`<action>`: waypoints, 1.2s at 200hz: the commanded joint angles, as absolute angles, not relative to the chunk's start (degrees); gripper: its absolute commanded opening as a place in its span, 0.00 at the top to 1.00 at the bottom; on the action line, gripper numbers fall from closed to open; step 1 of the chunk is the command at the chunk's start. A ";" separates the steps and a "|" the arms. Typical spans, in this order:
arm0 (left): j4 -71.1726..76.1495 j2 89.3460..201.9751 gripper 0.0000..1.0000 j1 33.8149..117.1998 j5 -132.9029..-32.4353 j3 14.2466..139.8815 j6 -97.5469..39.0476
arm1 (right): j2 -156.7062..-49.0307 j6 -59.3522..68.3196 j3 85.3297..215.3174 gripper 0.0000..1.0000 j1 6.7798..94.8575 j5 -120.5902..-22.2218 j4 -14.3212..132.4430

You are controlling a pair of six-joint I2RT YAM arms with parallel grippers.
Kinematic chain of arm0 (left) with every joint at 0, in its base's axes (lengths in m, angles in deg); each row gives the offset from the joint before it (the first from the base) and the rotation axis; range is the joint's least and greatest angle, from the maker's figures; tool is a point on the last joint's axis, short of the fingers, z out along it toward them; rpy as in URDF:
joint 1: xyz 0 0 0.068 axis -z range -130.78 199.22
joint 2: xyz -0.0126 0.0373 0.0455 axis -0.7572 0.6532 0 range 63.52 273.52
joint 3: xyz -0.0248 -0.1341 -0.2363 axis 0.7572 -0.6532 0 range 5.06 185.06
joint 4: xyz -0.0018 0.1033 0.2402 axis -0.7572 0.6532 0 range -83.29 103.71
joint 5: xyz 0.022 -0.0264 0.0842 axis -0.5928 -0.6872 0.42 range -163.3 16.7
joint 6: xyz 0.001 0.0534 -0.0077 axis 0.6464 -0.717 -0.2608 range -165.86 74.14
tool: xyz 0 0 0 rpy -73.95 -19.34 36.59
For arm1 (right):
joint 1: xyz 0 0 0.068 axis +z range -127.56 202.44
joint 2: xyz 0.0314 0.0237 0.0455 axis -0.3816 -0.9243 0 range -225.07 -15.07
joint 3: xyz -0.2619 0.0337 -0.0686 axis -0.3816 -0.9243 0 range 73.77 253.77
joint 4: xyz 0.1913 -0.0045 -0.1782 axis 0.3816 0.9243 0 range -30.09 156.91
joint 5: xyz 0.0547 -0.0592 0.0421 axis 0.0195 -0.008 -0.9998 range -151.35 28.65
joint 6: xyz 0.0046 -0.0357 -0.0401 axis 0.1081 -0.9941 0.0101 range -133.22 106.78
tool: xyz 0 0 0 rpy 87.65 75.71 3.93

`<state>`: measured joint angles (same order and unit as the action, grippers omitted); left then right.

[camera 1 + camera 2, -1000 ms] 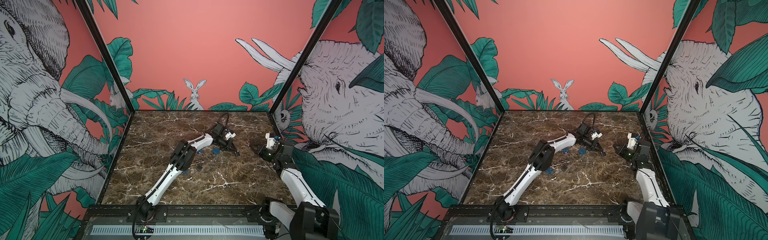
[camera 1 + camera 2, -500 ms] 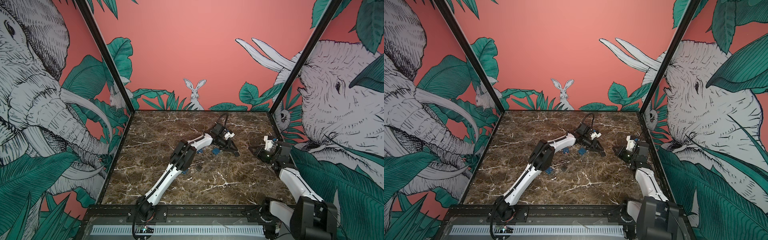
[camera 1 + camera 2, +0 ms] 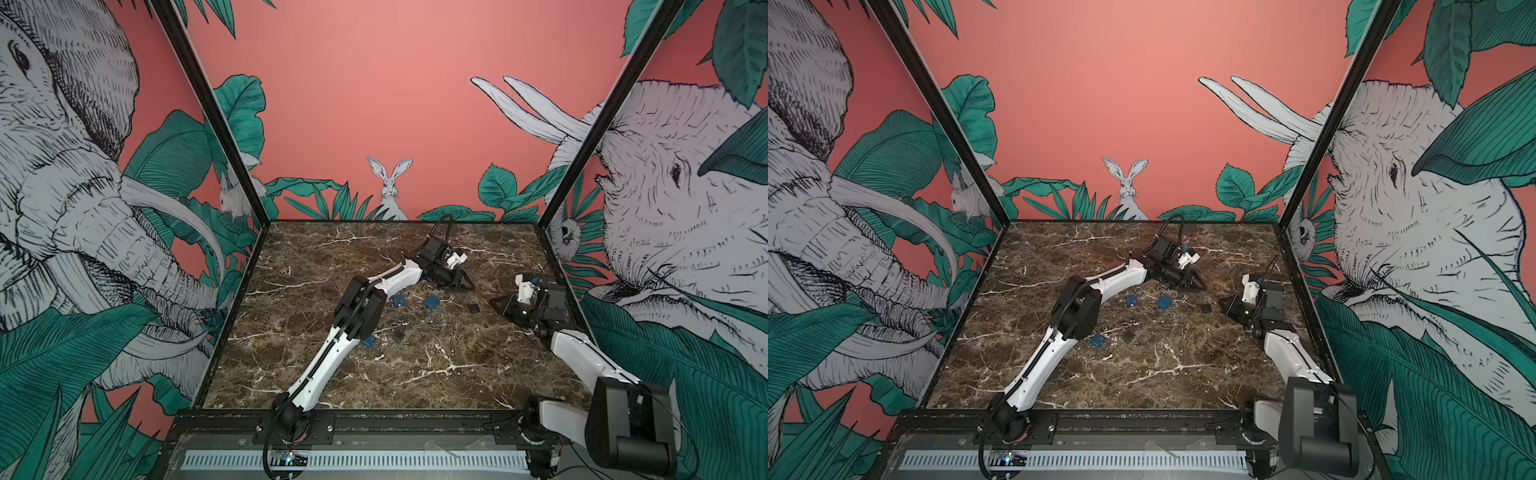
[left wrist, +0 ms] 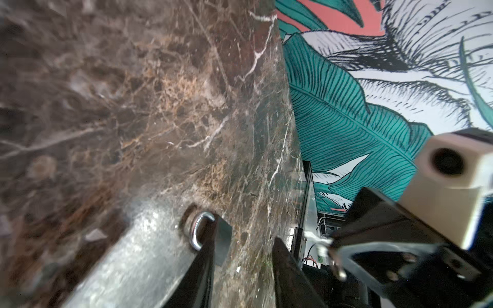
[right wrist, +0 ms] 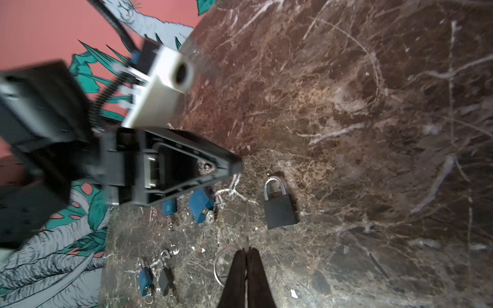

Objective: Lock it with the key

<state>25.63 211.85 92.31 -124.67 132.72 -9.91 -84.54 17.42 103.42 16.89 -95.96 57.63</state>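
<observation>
Looks like the line-up stage before the key goes in, judging by the layout. Got the black padlock (image 3: pixel 473 306) lying flat on the marble table (image 3: pixel 415 374), toward the right edge and a bit past the middle on the way to the far edge. Seems to have its shackle seated in the body, going by the right wrist view. Sits loose between the 2 grippers, apparently touching neither. Got the left gripper (image 3: pixel 462 289) just beside it on the far side, fingers (image 4: pixel 202 274) spread with a clear gap and nothing in between, so released. Got the right gripper (image 5: pixel 247 253) nearer the right edge, clenched tight, with a thin sliver poking out of the tips toward the padlock's bottom end. Probably the key (image 5: pixel 247 226) seen edge-on, with a ring (image 5: pixel 216 266) dangling beside it; fairly sure of a pinched key, but too thin and blurry to swear by. Also counting 3 blue padlocks (image 3: pixel 431 302) and 1 more dark one (image 3: pixel 397 336) scattered nearer the middle of the table, none in play. For the next move, probably best to pin the padlock body with the left side first, otherwise just shoving a loose lock across slick marble. Then square the blade up with the keyhole, push in and turn. Can't make out the keyhole in any view, so no calling the angle.
</observation>
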 commanded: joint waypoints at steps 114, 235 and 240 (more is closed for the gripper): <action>8.36 181.68 0.62 86.71 -120.70 104.68 -8.09 | -103.75 12.53 111.96 1.00 21.78 -86.78 52.21; 3.17 179.19 0.63 85.25 -121.46 97.87 -5.16 | -103.99 11.53 111.15 0.75 22.68 -85.08 54.53; 3.17 179.11 0.63 85.25 -121.46 97.79 -5.22 | -103.43 11.45 111.21 0.73 22.61 -84.86 54.87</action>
<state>5.32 181.53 85.29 -120.80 98.53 -5.87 -105.61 12.41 111.24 22.34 -86.35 53.80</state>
